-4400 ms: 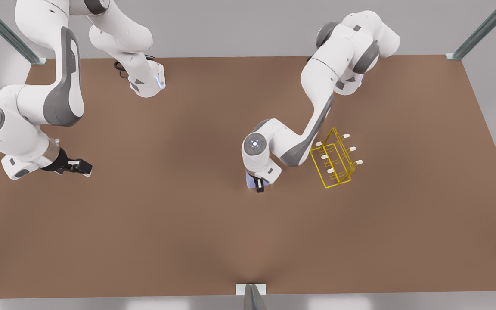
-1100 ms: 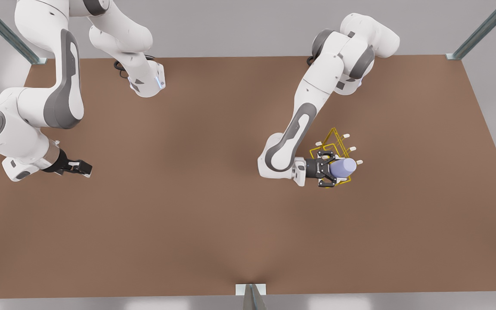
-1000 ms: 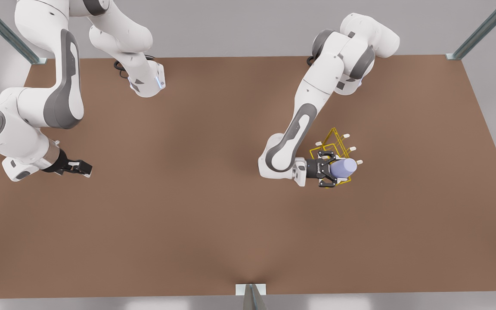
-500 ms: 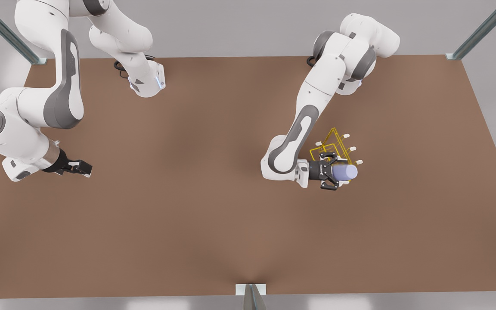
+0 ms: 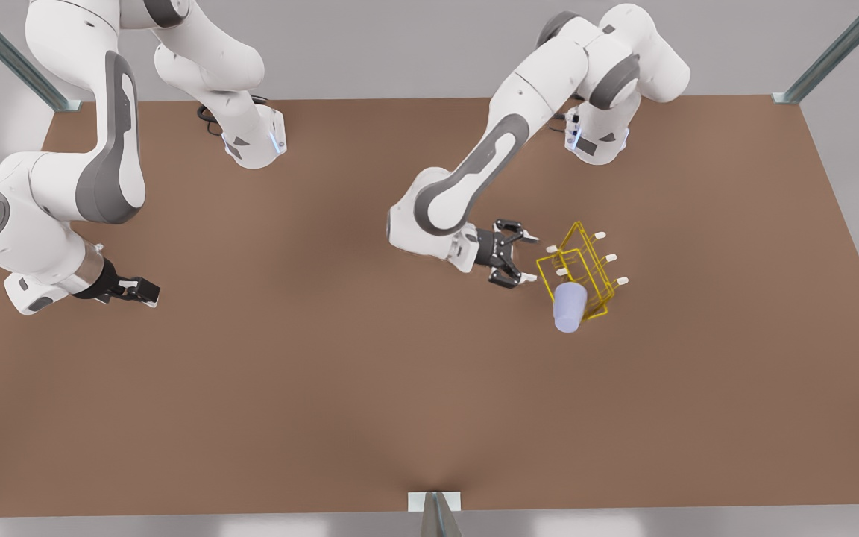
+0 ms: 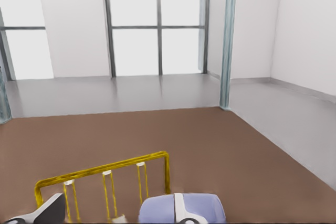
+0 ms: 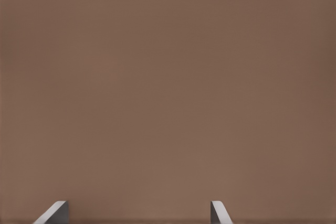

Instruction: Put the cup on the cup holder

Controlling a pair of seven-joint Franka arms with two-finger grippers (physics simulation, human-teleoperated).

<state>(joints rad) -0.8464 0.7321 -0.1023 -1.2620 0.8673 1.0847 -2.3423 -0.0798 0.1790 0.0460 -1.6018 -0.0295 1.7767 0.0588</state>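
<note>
The lavender-blue cup [image 5: 570,306] rests against the near end of the yellow wire cup holder [image 5: 586,262], free of any gripper; I cannot tell whether a peg is inside it. My left gripper [image 5: 530,259] is open and empty, a short way off the holder on the front view's left. In the left wrist view its fingertips [image 6: 181,209] frame the holder [image 6: 105,172], with the cup [image 6: 205,208] nearer the camera. My right gripper [image 5: 148,291] waits open above bare table at the front view's far left; its wrist view shows the gripper [image 7: 135,213] over brown tabletop.
The brown table [image 5: 325,388] stretches wide around the holder. Metal frame posts stand at the far corners [image 5: 787,95] and at the middle of the near edge [image 5: 435,507]. The arms' bases [image 5: 254,145] sit along the far edge.
My left gripper has let go of the cup, opened and drawn back toward the front view's left and away from the holder. The cup now stays at the holder's near end. The right arm is still.
</note>
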